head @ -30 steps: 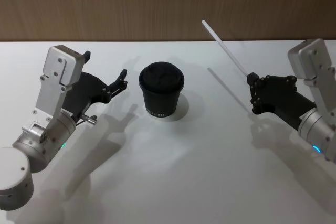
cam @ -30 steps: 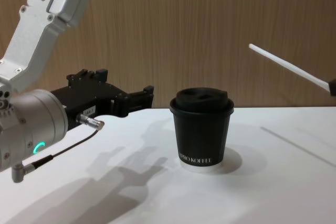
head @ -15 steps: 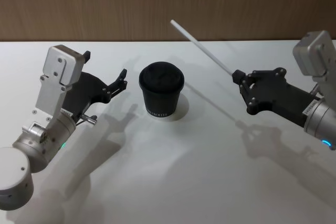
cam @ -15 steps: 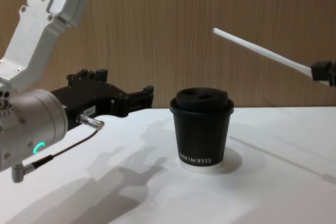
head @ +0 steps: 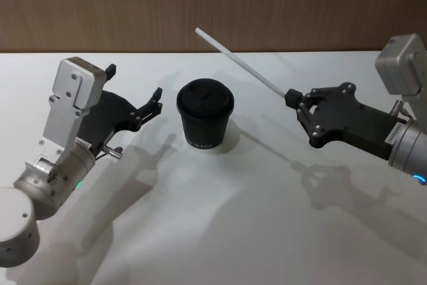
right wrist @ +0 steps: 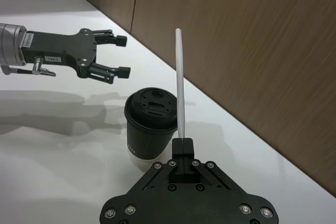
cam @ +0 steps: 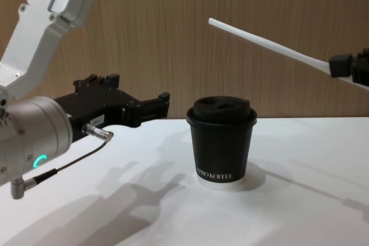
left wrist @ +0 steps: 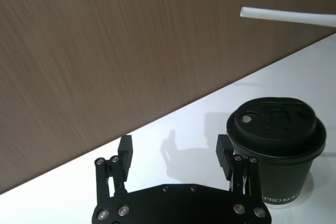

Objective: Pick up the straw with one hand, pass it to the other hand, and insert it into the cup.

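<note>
Currently right hand [head: 291, 97] pinches straw [head: 240, 65] by one end, tilted in air near cup [head: 205, 115] — left hand [head: 134, 82] spread, just beside cup.

A smooth, matte white tabletop [head: 220, 231] spreads across the foreground and meets a brown wood-grain wall panel [head: 133, 5] along a straight edge at the back. Soft, blurred grey shadows [head: 333, 188] lie across the white surface.

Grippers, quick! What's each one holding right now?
Left gripper: open, holding nothing.
Right gripper: shut on the straw.
</note>
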